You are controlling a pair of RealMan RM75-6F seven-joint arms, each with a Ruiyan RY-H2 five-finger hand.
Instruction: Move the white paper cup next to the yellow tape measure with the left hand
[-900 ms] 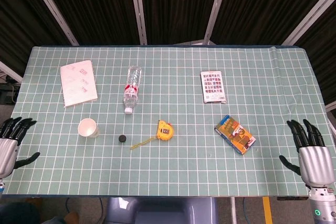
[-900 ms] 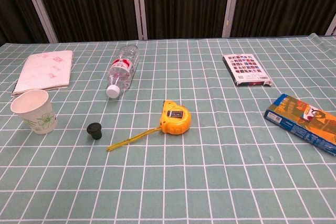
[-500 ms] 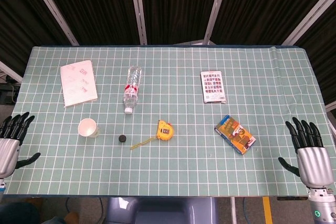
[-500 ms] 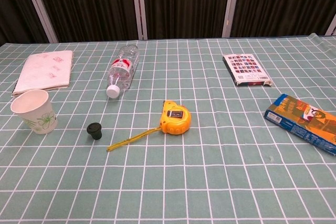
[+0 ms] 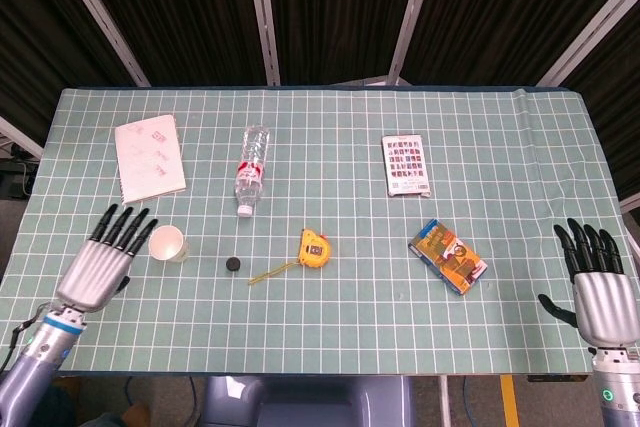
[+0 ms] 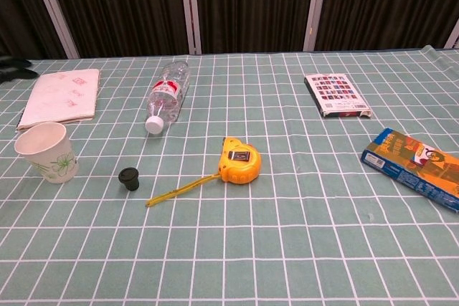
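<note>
Head view: a table (image 5: 330,327) covered with green, white-gridded cloth is set before dark slatted panels. The white paper cup (image 5: 167,244) stands upright, well apart from the yellow tape measure (image 5: 315,248). The left hand (image 5: 100,265), fingers spread, is held just beside the cup. The right hand (image 5: 598,297) is likewise spread, empty.

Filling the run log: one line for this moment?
phase: reach | left hand: open, beside white paper cup | right hand: open, idle | yellow tape measure: untouched

Checked green table (image 5: 330,327): cup (image 5: 167,244), tape measure (image 5: 315,248), bottle (image 5: 251,169), notebook (image 5: 149,158).
</note>
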